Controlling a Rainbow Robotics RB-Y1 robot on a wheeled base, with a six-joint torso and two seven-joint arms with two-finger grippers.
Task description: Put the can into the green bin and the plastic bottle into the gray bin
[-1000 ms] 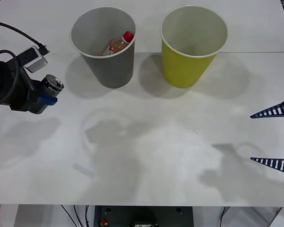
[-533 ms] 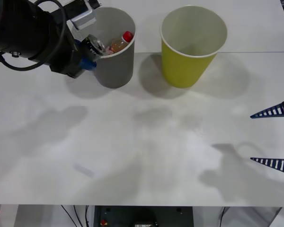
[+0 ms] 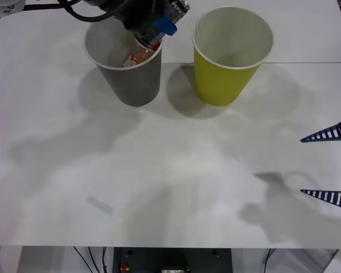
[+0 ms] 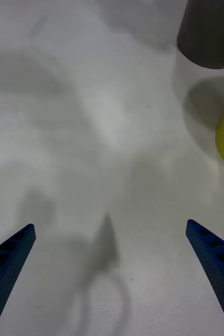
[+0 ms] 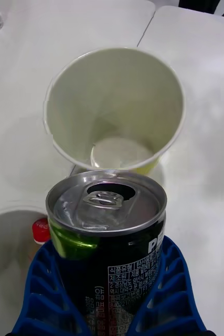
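The left gripper (image 3: 162, 25) is up at the far side of the table (image 3: 170, 187), above the gray bin (image 3: 128, 79) and toward the green bin (image 3: 230, 79). Its 2 blue fingers (image 5: 167, 283) are clamped on the can (image 5: 109, 231), 1 on each side of the body. In the left wrist view the can stands upright between them, pull-tab top showing, with a dark printed wall and a green patch near the rim. In the front view the can (image 3: 176, 7) sits at the top edge, over the gray bin's right rim and short of the green bin's rim.

The green bin (image 5: 114, 110) stands upright, with its pale inside and yellow-green outer wall visible. The gray bin stands just beside it on the robot's left, also upright. The bottle (image 3: 141, 56) lies tilted inside the gray bin, partly hidden by the gripper; its red cap (image 5: 40, 231) peeks past the can in the left wrist view.

The right gripper (image 3: 329, 165) is at the right edge of the table, well apart from both bins, hovering over bare tabletop. Its fingers (image 4: 211, 249) are spread wide with nothing between them.
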